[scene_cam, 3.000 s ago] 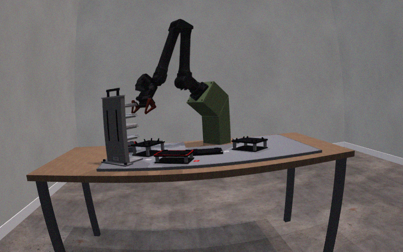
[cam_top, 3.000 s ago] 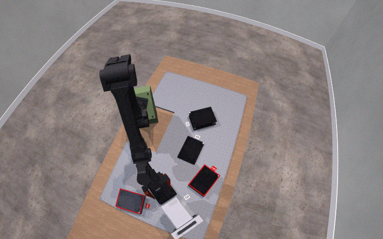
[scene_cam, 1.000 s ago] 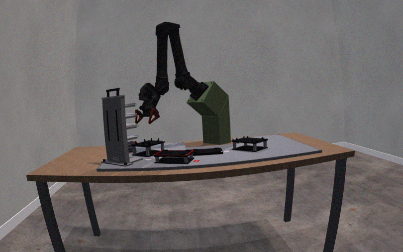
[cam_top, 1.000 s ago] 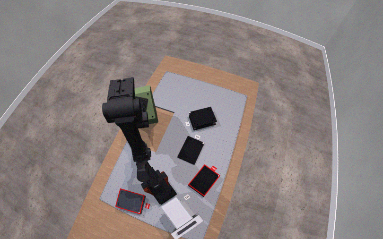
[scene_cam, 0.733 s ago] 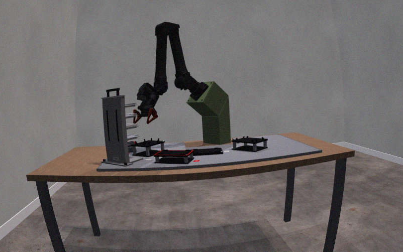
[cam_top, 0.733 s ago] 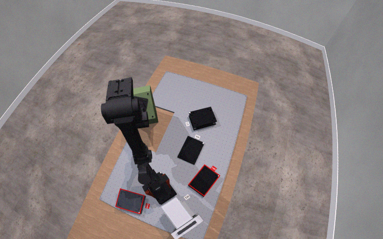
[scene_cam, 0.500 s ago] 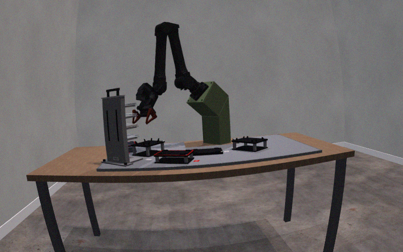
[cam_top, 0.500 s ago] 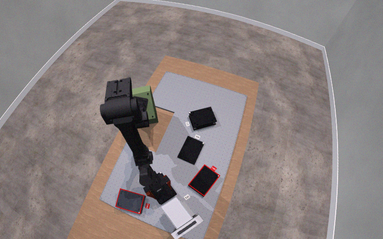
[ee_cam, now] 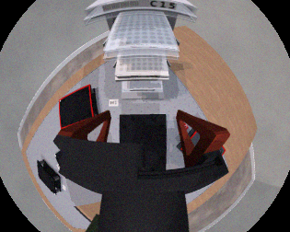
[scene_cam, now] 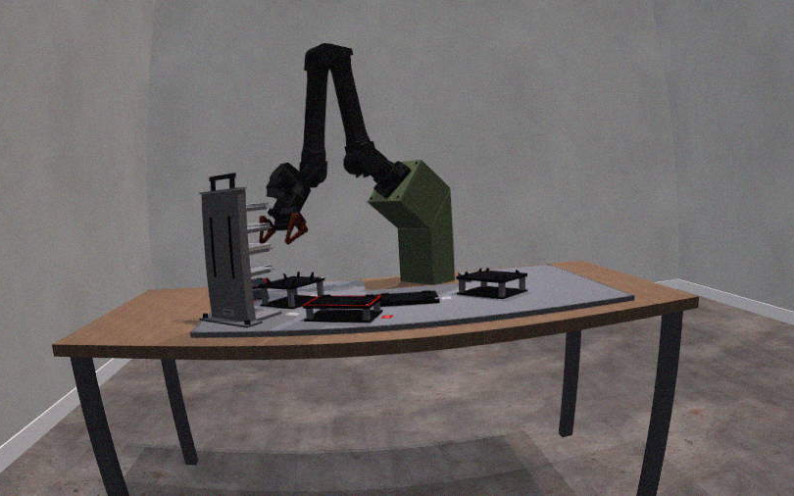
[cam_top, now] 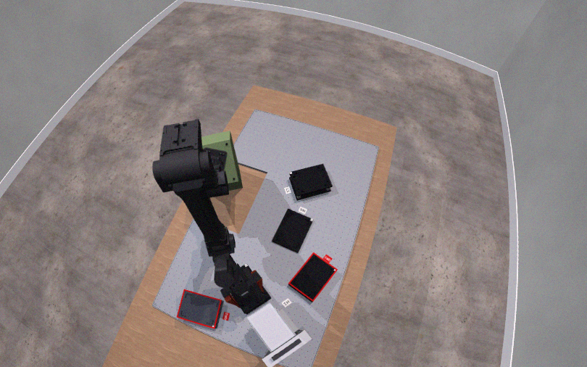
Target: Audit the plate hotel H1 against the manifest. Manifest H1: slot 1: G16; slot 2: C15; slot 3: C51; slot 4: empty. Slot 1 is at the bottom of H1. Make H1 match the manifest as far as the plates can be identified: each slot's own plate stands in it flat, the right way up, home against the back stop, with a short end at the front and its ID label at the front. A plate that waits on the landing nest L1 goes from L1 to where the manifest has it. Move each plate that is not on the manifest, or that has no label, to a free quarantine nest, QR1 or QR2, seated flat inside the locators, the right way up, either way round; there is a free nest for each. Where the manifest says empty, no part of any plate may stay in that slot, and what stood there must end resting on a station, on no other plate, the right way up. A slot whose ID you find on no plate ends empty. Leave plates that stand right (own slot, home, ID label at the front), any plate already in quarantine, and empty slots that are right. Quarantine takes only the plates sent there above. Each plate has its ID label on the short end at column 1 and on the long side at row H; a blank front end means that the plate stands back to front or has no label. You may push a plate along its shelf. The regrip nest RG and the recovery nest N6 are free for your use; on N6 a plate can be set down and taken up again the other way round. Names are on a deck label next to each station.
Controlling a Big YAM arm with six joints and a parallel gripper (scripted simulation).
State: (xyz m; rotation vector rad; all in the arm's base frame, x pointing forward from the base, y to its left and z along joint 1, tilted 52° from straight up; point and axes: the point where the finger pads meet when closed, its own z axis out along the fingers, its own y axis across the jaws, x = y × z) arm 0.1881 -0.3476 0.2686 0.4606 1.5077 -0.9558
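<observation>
Inspection step, I judge: the red-fingered black gripper, wide open and empty, faces the grey slotted plate hotel (top label reads C15), so next comes reading the lower labels.

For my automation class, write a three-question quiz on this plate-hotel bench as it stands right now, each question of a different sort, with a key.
1. True or false: the gripper is shut on a plate.
2. Multiple choice: on the front end of the highest plate in the plate hotel, the wrist view shows: A) C15; B) a red border; C) a barcode sticker only.
3. Fill in: the two nests with red outlines number ____.

Key: 1. false, its fingers stand wide open and hold nothing, in front of the hotel's shelves. 2. A. 3. two; one lies next to the hotel, the other further along the grey mat.
</observation>
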